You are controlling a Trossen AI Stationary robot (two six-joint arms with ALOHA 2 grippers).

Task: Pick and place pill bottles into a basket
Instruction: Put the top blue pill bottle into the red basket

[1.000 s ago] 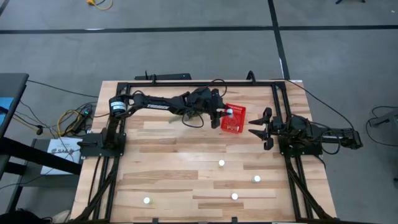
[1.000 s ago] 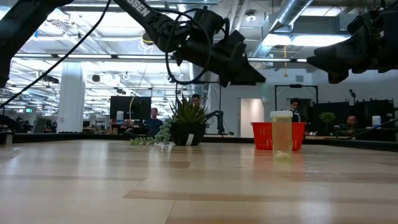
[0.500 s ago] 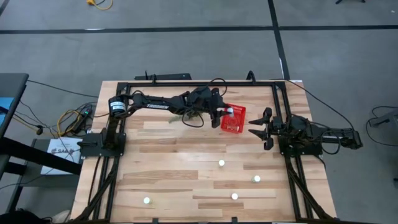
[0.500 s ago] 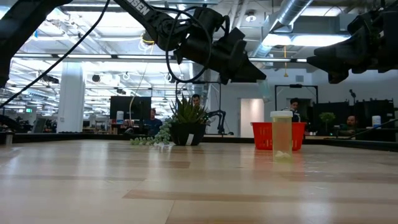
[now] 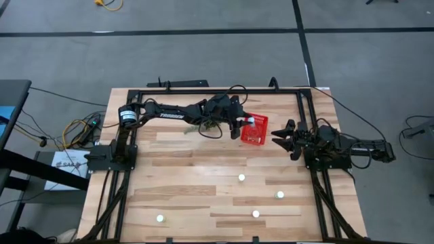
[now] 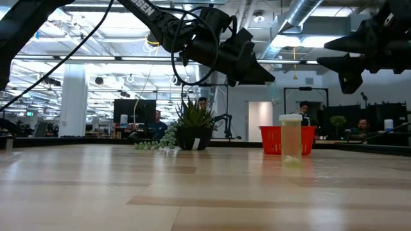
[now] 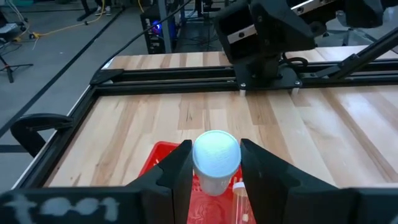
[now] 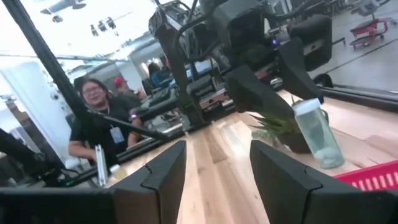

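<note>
My left gripper (image 5: pixel 247 123) hangs over the red basket (image 5: pixel 256 133) at the far middle of the table, shut on a pill bottle with a white cap (image 7: pixel 216 155). A second bottle (image 7: pixel 240 200) lies in the basket. Several more bottles stand upright on the near half of the table (image 5: pixel 241 177), (image 5: pixel 280 194), (image 5: pixel 255 213), (image 5: pixel 160 218). One of them stands before the basket in the low view (image 6: pixel 291 138). My right gripper (image 5: pixel 279 137) is open and empty, just right of the basket and above the table. My left gripper pinches the bottle's upper end just below the cap (image 7: pixel 214 182) between its two fingers (image 7: pixel 179 169). The fingers slant down from the table's left. The bottle (image 8: pixel 314 135) hangs below the fingertips, slightly tilted, clear of the basket's rim (image 8: pixel 373 177).
A green potted plant (image 6: pixel 192 128) stands near the far edge, left of the basket. A black frame rail (image 5: pixel 217 90) runs round the table top. People sit in the room beyond (image 8: pixel 99 124). Bare wood lies across the table's middle (image 5: pixel 190 169).
My right gripper has turned about its wrist beside the basket and now shows its two fingers one above the other in the low view. My left gripper and its bottle have kept still over the basket.
</note>
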